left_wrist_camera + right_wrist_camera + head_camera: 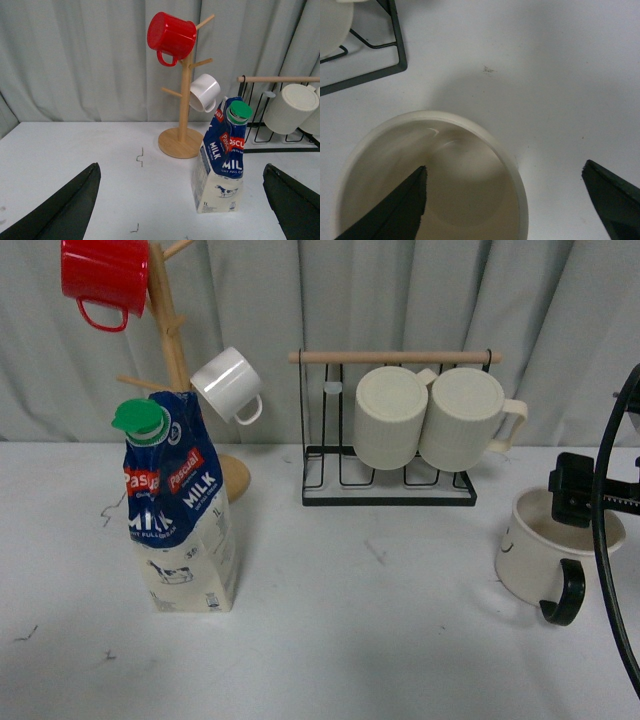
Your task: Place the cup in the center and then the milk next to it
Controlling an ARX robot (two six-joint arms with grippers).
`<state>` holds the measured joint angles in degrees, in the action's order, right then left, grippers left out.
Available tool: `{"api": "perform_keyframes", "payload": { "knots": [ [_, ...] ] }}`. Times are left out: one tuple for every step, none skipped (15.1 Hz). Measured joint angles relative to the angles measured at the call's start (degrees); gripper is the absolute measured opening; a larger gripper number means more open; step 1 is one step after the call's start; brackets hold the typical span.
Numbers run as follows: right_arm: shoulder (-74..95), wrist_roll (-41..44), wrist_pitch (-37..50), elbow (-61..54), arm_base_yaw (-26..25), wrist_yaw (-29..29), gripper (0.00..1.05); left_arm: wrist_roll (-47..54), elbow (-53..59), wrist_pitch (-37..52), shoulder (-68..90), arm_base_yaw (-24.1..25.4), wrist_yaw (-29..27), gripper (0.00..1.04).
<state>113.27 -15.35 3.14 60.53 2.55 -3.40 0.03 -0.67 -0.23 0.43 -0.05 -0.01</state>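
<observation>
The cup, a wide cream mug with a dark handle, stands on the white table at the right. In the right wrist view its open mouth fills the lower left. My right gripper is open just above it. One finger is over the cup's inside and the other is over the bare table, so the jaws straddle the rim. The milk stands upright at the left, green cap on top. It also shows in the left wrist view. My left gripper is open and empty, well short of the carton.
A wooden mug tree behind the milk holds a red mug and a small white cup. A black wire rack at the back holds two ribbed cream mugs. A black cable loops at the right edge.
</observation>
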Motion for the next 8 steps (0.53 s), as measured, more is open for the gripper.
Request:
{"api": "perform_keyframes", "payload": {
  "knots": [
    [0.2, 0.1, 0.4, 0.0, 0.0, 0.1, 0.82, 0.0, 0.0, 0.0, 0.0, 0.0, 0.0, 0.98],
    [0.3, 0.3, 0.8, -0.1, 0.0, 0.2, 0.73, 0.0, 0.0, 0.0, 0.0, 0.0, 0.0, 0.98],
    [0.3, 0.4, 1.3, -0.2, 0.1, 0.2, 0.67, 0.0, 0.0, 0.0, 0.0, 0.0, 0.0, 0.98],
    [0.3, 0.5, 1.6, -0.3, 0.1, 0.2, 0.6, 0.0, 0.0, 0.0, 0.0, 0.0, 0.0, 0.98],
    [0.7, 0.6, 1.7, -0.3, 0.1, 0.2, 0.51, 0.0, 0.0, 0.0, 0.0, 0.0, 0.0, 0.98],
    [1.0, 0.7, 1.7, -0.6, 0.1, 0.2, 0.4, 0.0, 0.0, 0.0, 0.0, 0.0, 0.0, 0.98],
    [1.5, 0.8, 1.6, -0.7, 0.2, 0.2, 0.23, 0.0, 0.0, 0.0, 0.0, 0.0, 0.0, 0.98],
    [0.7, 1.5, 1.2, -0.7, 0.2, 0.1, 0.04, 0.0, 0.0, 0.0, 0.0, 0.0, 0.0, 0.98]
  ]
}}
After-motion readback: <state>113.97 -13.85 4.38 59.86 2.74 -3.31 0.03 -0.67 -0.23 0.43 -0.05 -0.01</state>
